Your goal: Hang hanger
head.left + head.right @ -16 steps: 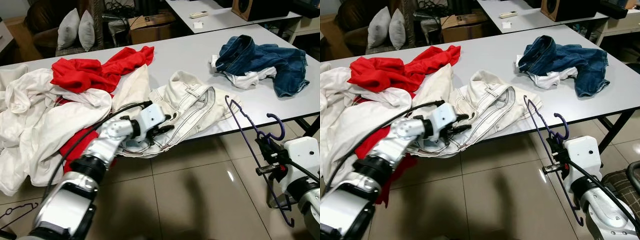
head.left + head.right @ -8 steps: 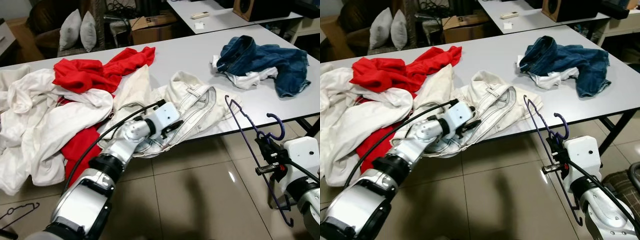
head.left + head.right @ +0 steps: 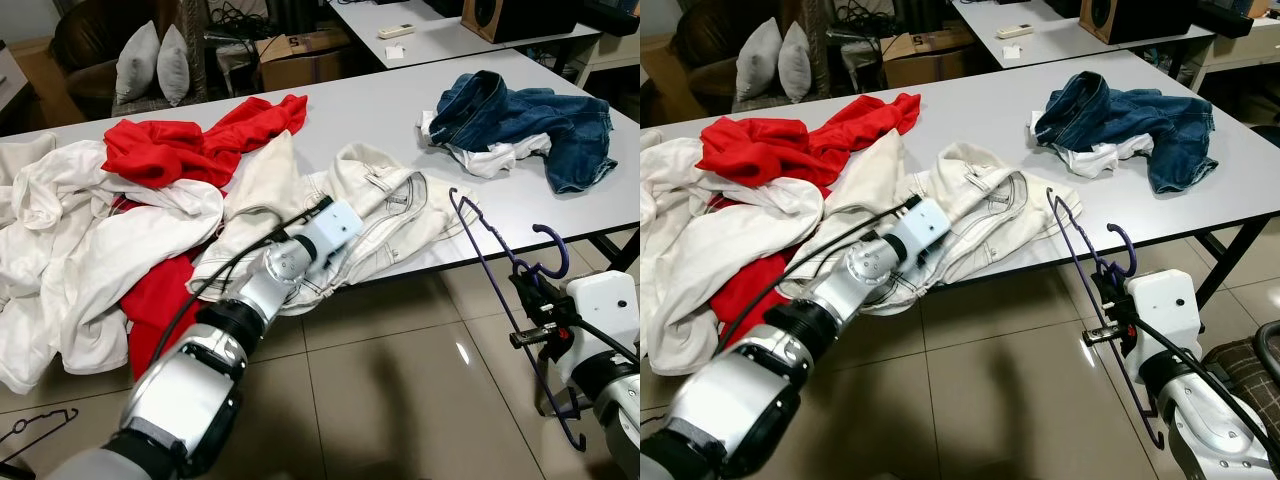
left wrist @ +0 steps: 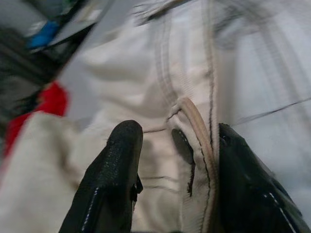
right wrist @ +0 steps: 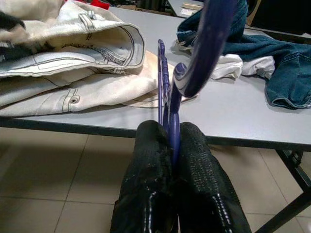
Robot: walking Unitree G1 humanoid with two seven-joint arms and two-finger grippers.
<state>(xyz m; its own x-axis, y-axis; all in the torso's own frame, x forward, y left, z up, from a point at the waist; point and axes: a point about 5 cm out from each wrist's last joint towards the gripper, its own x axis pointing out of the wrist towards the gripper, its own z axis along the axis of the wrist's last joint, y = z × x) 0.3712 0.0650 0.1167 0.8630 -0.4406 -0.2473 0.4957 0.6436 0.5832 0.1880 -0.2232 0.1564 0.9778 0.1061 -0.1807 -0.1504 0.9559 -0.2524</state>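
A purple hanger [image 3: 487, 246] stands upright at the right, off the table's front edge, hook uppermost. My right gripper [image 5: 170, 141] is shut on its neck just below the hook. Cream-white jeans [image 3: 392, 198] lie crumpled at the near edge of the grey table [image 3: 372, 112]. My left arm reaches out over them, its white wrist housing [image 3: 334, 226] low above the cloth. In the left wrist view my left gripper [image 4: 174, 141] is open, its fingers [image 4: 122, 155] on either side of a stitched seam of the cream jeans [image 4: 146, 82].
A red garment [image 3: 190, 145] and a heap of white clothes [image 3: 70, 235] cover the table's left half. Blue jeans [image 3: 530, 125] lie at the far right. A dark hanger [image 3: 35, 426] lies on the tiled floor at lower left. A table leg [image 3: 618, 250] stands behind my right arm.
My left arm has stretched further forward and right over the cream jeans, and its fingers now straddle a seam. The right arm and hanger have stayed put.
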